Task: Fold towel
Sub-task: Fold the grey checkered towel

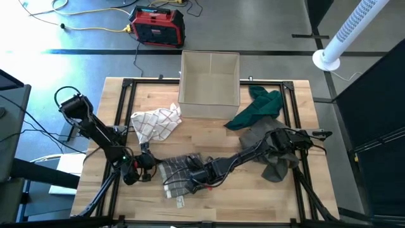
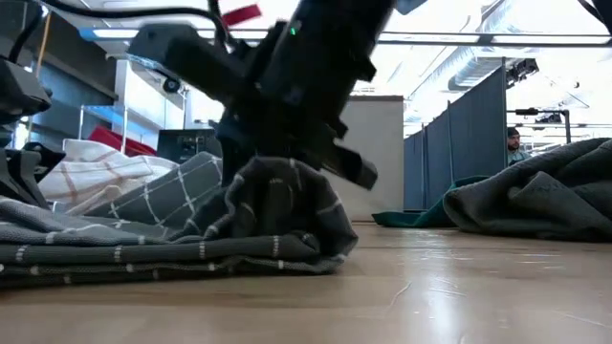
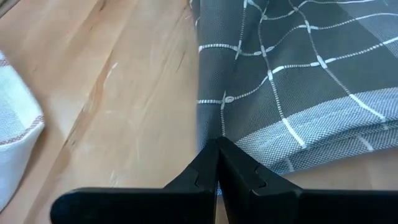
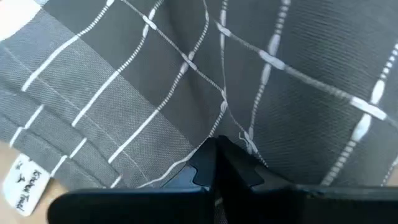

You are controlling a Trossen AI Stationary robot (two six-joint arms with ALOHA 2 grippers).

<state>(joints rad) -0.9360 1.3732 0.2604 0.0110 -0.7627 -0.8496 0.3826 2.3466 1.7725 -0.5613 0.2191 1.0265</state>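
On the wood table, high view: grey checked towel lies at front centre betw. both grippers; low view: soft, limp, light cloth; wrist views: left gripper pinches its edge, right gripper pinches a fold, so hems/corners seem best holds.

Matt woven cloth towel on smooth, lightly scratched wooden table.

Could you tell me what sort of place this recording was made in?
Probably a robotics lab in an open-plan office or workshop: a wooden worktable in a black metal frame, grey partition walls under exposed ceiling ducts, and a red power unit with cables on the concrete floor.
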